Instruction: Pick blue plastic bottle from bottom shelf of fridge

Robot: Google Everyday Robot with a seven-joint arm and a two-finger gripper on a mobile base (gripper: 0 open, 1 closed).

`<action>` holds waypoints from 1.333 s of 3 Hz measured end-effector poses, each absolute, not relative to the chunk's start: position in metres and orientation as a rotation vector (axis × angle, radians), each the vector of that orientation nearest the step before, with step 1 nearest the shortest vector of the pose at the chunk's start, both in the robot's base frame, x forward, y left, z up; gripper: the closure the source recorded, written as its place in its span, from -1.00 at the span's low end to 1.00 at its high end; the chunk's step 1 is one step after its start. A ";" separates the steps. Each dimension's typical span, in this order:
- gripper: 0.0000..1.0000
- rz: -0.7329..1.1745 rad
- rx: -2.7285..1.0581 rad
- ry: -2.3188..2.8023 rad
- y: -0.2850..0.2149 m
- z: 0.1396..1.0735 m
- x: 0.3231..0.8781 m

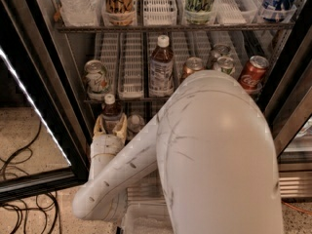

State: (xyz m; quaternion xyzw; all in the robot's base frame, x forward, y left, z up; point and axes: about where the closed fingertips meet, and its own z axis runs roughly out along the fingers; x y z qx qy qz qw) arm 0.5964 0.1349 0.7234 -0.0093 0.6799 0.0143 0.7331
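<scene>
The blue plastic bottle (111, 109), small with a white cap and dark drink, stands upright between my gripper's yellowish fingers (99, 126) at the lower left of the fridge (68, 77). My gripper (111, 126) is shut on the bottle's lower body and holds it just below the middle rack. My big white arm (209, 150) covers most of the bottom shelf (141, 191); only the fridge's vent grille and a clear bin show under the forearm. A can (134, 124) sits right of the bottle.
On the middle rack stand a taller white-capped bottle (161, 67), a green-white can (97, 76), a copper can (193, 67), silver cans (222, 62) and a red can (253, 72). The open black-framed glass door (34, 111) is on the left. Cables (24, 179) lie on the floor.
</scene>
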 end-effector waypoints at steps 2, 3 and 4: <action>1.00 0.111 -0.003 1.536 0.096 0.769 0.546; 1.00 0.111 -0.003 1.536 0.096 0.769 0.546; 1.00 0.173 -0.021 1.556 0.096 0.765 0.539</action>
